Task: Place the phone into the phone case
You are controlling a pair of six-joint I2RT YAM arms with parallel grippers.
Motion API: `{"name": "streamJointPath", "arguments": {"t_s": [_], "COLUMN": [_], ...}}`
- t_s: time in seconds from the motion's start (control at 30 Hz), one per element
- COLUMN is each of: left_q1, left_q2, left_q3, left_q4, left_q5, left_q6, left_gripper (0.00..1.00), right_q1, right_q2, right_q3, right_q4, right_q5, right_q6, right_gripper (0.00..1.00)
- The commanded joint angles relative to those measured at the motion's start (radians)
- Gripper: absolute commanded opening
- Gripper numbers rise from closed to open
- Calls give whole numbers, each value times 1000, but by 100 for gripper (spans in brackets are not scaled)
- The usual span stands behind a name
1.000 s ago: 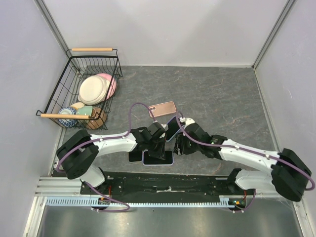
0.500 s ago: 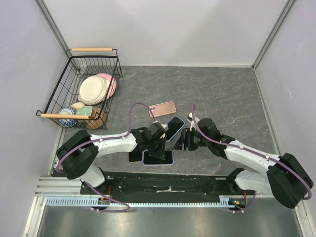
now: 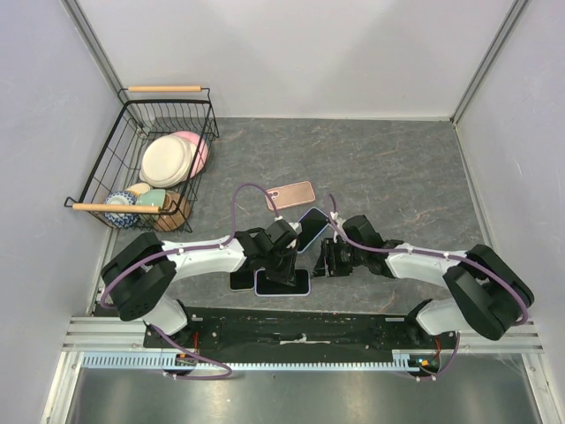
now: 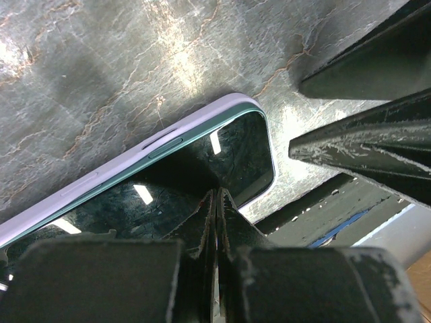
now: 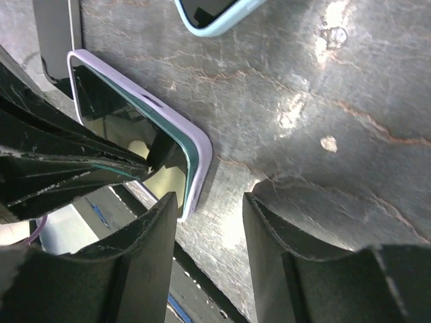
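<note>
Lilac case (image 4: 161, 140) rims phone (image 4: 229, 155) directly beneath left gripper (image 4: 215, 202), fingers pressed together on glass. Right gripper (image 5: 210, 205) spread, case corner just ahead. Advice: press straight down, evenly, without sliding.

Four phones on counter (image 3: 397, 177): rose phone (image 3: 291, 193), blue-rimmed phone (image 3: 312, 228), lilac-rimmed phone (image 3: 298, 284), dark phone (image 3: 238, 283). One wire basket (image 3: 132, 141), two plates (image 3: 166, 161).

The table (image 3: 397, 168) is dark grey, like stone, with pale cracks in it. A wire basket (image 3: 165, 88) sits at ten o'clock. A pink phone (image 3: 291, 193) lies near the middle. A blue-edged phone (image 3: 312, 225) lies near it, toward six. At seven o'clock, by the near edge, a phone (image 4: 229, 155) lies in a lilac case (image 4: 202, 111). A dark phone (image 3: 238, 283) lies just beside it.
</note>
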Motion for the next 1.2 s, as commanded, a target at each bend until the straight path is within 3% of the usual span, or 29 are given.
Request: {"name": "streamJointPath", "arguments": {"t_s": [0.0,0.2,0.6,1.17], "left_q1": [-5,-8,-10,-10], "left_q2": [57,67,74,205], "left_q3": [-27,-15,0,80], "left_q4": [-125,-131,-145,-122], "left_q5": [-136,-143,-183,-171], "left_q6": [52,58,63,37], "left_gripper": [2,2,2,2], "right_q1": [-3,-2,0,96], "right_q2": [58,145,233,346], "right_q3": [11,16,51,137], "right_q4": [77,172,36,-157], "right_q5": [-29,-72,89,353], "right_q6": [-19,4,-62,-69], "right_gripper": [50,47,26,21]}}
